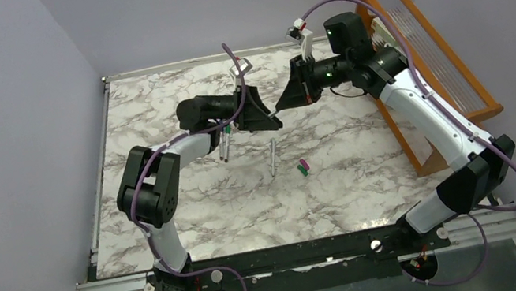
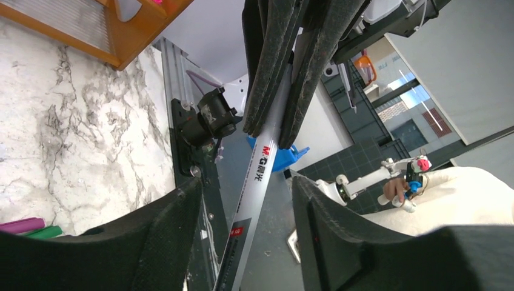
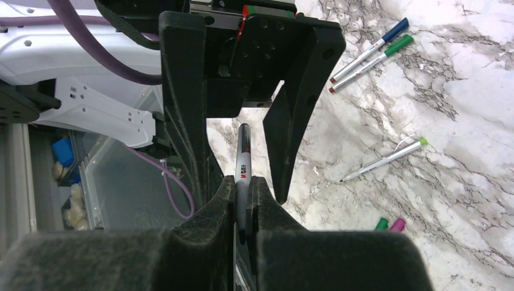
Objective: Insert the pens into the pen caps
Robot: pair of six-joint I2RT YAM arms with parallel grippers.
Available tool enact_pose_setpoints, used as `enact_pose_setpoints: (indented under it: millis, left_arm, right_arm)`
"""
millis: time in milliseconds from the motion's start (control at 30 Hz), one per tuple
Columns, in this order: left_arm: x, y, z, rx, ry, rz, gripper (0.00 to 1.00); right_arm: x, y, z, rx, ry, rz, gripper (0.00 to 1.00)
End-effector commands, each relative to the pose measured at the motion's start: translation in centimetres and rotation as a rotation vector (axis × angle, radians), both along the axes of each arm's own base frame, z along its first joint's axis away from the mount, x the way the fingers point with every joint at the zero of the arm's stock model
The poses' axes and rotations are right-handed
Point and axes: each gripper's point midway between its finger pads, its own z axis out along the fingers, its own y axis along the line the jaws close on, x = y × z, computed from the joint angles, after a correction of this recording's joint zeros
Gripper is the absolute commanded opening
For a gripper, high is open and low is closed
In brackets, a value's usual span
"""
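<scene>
My right gripper (image 3: 243, 197) is shut on a grey-silver pen (image 3: 243, 159) and holds it above the table's middle. The far end of that pen reaches between the fingers of my left gripper (image 2: 245, 191), which is open, with gaps on both sides of the pen (image 2: 257, 176). In the top view the two grippers face each other, left (image 1: 264, 115) and right (image 1: 287, 100). A green cap (image 3: 381, 224) and a magenta cap (image 3: 397, 225) lie side by side on the marble. One uncapped pen (image 3: 382, 160) lies near them.
Two pens capped in blue (image 3: 370, 50) and green (image 3: 373, 62) lie together farther back on the left. A wooden rack (image 1: 432, 59) stands along the table's right edge. Grey walls close in the table on three sides.
</scene>
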Motion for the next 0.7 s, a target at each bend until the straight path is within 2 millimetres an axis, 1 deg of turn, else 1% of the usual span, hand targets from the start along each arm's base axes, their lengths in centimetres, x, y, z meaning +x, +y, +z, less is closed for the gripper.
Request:
enact_pose_setpoints:
  millis: [0,100,233,267,333,400,433,500,600,633,667]
  left_arm:
    - [-1.7,1.0,1.6,-0.094,-0.273,-0.01,0.54]
    - [-1.5,0.9,1.4,-0.092,-0.264,-0.01,0.47]
    - [-1.4,0.8,1.3,-0.09,-0.257,-0.01,0.45]
    - [-1.3,0.8,1.3,-0.091,-0.253,-0.008,0.43]
    - [-1.1,0.7,1.1,-0.09,-0.239,-0.007,0.34]
    - [-0.9,0.6,1.1,-0.091,-0.229,-0.003,0.21]
    - [-0.8,0.6,1.0,-0.091,-0.225,-0.003,0.16]
    - [-0.7,0.6,1.1,-0.091,-0.222,-0.002,0.0]
    - [-0.7,0.4,1.0,-0.09,-0.21,-0.003,0.0]
    - [-0.6,0.4,1.0,-0.091,-0.207,0.0,0.0]
    - [-0.4,0.4,0.9,-0.094,-0.2,0.004,0.0]
  right_arm:
    - [-0.1,0.4,1.1,0.025,-0.021,0.036,0.01]
    - [-0.3,0.4,0.9,0.021,-0.013,0.041,0.01]
    - [-0.6,0.3,0.7,0.014,0.001,0.056,0.01]
    - [-0.6,0.2,0.5,0.008,0.003,0.053,0.01]
    - [-0.5,0.0,0.1,-0.006,0.001,0.039,0.01]
    - [-0.5,-0.1,-0.1,-0.016,0.0,0.032,0.01]
    - [-0.4,-0.2,-0.2,-0.019,0.001,0.027,0.01]
    - [-0.3,-0.2,-0.2,-0.016,-0.007,0.022,0.01]
    - [0.2,-0.2,0.3,0.0,-0.033,-0.013,0.01]
    - [0.5,-0.4,0.5,0.002,-0.049,-0.044,0.07]
    - [1.2,-0.7,0.6,-0.004,-0.066,-0.092,0.19]
